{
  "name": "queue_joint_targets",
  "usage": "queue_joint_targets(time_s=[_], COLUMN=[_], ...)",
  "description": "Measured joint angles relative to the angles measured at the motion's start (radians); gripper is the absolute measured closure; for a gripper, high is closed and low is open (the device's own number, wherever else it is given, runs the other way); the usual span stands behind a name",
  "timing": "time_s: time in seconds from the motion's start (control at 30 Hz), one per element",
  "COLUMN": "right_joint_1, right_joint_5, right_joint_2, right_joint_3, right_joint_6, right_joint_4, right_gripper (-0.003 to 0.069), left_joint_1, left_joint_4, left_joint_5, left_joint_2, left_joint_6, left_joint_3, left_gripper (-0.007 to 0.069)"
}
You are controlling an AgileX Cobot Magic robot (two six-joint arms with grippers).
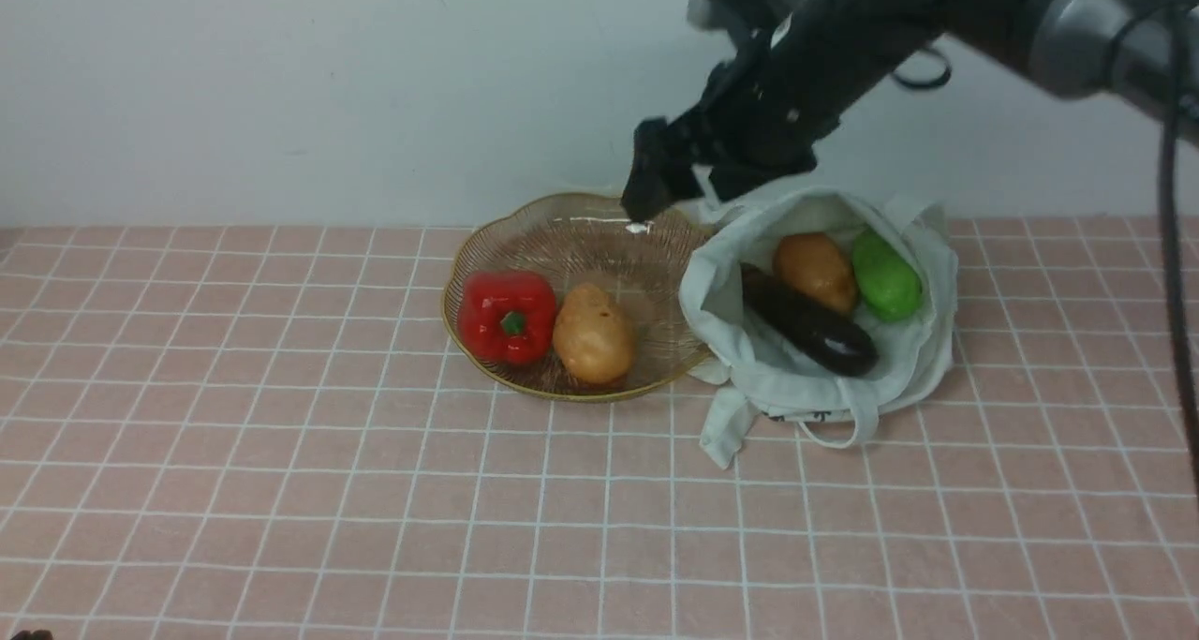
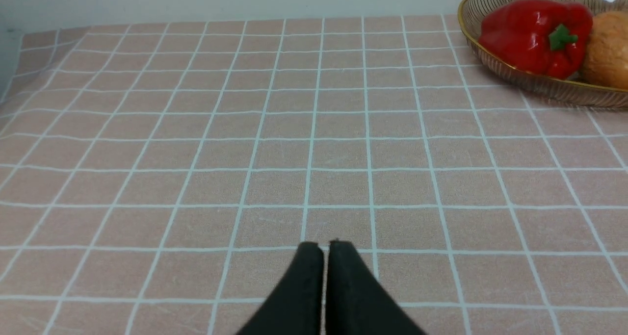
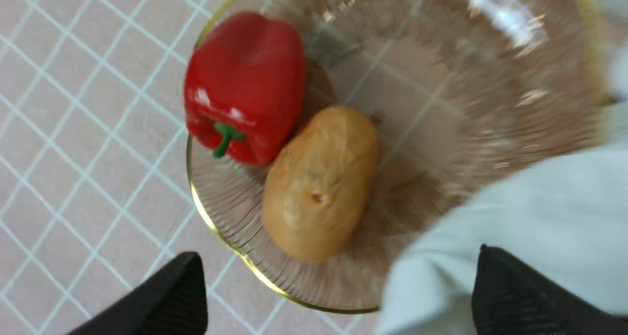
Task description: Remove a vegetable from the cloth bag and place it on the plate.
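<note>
- Far left: left end effector [image 2: 324,247] clenched, black fingers pressed together w/ nothing between, low over pink tiled bench [image 2: 196,143], well apart from the dish.
- Next: glossy red bell pepper [image 1: 507,316] w/ green stem, in plate's left part, touching the potato.
- Then larger oval tan-brown potato [image 1: 593,333]: lies in the plate by its near rim, just right of pepper.
- Both sit in wide shallow clear ribbed glass plate [image 1: 599,246] w/ gold rim; its right edge meets the bag.
- Above plate's far rim: right end effector [image 1: 644,207], released, fingers spread wide, empty.
- Right: off-white cloth bag [image 1: 806,382] lying open, holding smaller orange-brown potato [image 1: 815,270], dark purple eggplant [image 1: 810,323], green veg [image 1: 885,277].
</note>
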Motion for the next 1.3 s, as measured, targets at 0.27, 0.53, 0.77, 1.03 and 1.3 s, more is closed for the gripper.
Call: queue_joint_targets(time_s=[0.27,0.53,0.77,1.03,1.3], right_joint_1=[-0.01,-0.01,-0.01,-0.01,-0.01], right_joint_5=[0.035,0.021,-0.669,-0.901,-0.962], right_joint_2=[-0.334,-0.875,-1.567,-1.839,-1.915], right_joint_3=[0.123,0.653,1.485,1.824,1.84], right_joint_6=[0.094,0.119,0.097,0.033,0.012], right_joint_4=[-0.173,-0.222,-0.176,-0.08,-0.08], right_gripper=[0.0374,0.066,0.0674,0.0674,0.0674], left_joint_1=[0.0,0.0,0.0,0.0,0.0], left_joint_4=[0.0,0.0,0.0,0.0,0.0], left_joint_5=[0.0,0.0,0.0,0.0,0.0], left_joint_2=[0.0,0.0,0.0,0.0,0.0], left_joint_6=[0.0,0.0,0.0,0.0,0.0], left_joint_3=[0.0,0.0,0.0,0.0,0.0], left_gripper=[0.0629,0.0629,0.0629,0.0629,0.0629])
